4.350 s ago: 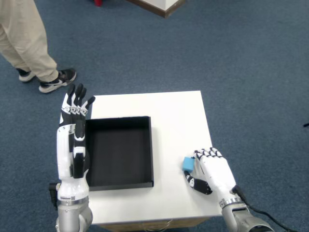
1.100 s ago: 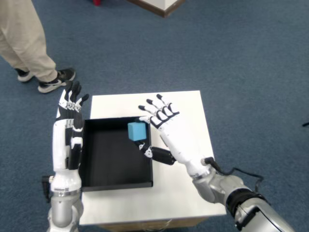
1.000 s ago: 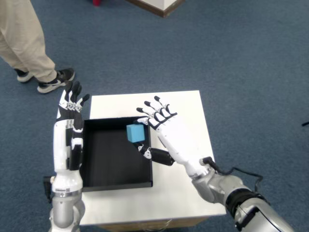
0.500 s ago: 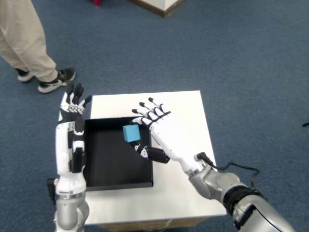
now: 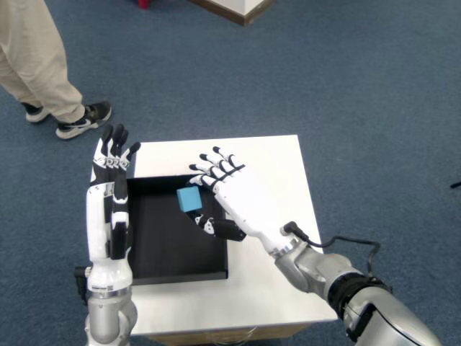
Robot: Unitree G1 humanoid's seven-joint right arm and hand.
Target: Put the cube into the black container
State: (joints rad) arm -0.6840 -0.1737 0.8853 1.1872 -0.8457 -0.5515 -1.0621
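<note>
The small blue cube (image 5: 189, 200) hangs over the upper right part of the black container (image 5: 160, 241), a shallow square tray on the white table (image 5: 270, 162). My right hand (image 5: 232, 198) reaches in over the container's right wall. The cube sits against its index finger, with the thumb (image 5: 213, 226) just below it. The other fingers are spread. My left hand (image 5: 109, 209) stands upright along the container's left wall, palm inward, holding nothing.
A person's legs and dark shoes (image 5: 75, 119) stand on the blue carpet beyond the table's far left corner. A piece of furniture (image 5: 238, 7) shows at the top edge. The table's right edge lies close to my right forearm.
My right hand has carried the cube from the table's near right up and left, and in the last second moved further left over the container. The left hand barely moved.
</note>
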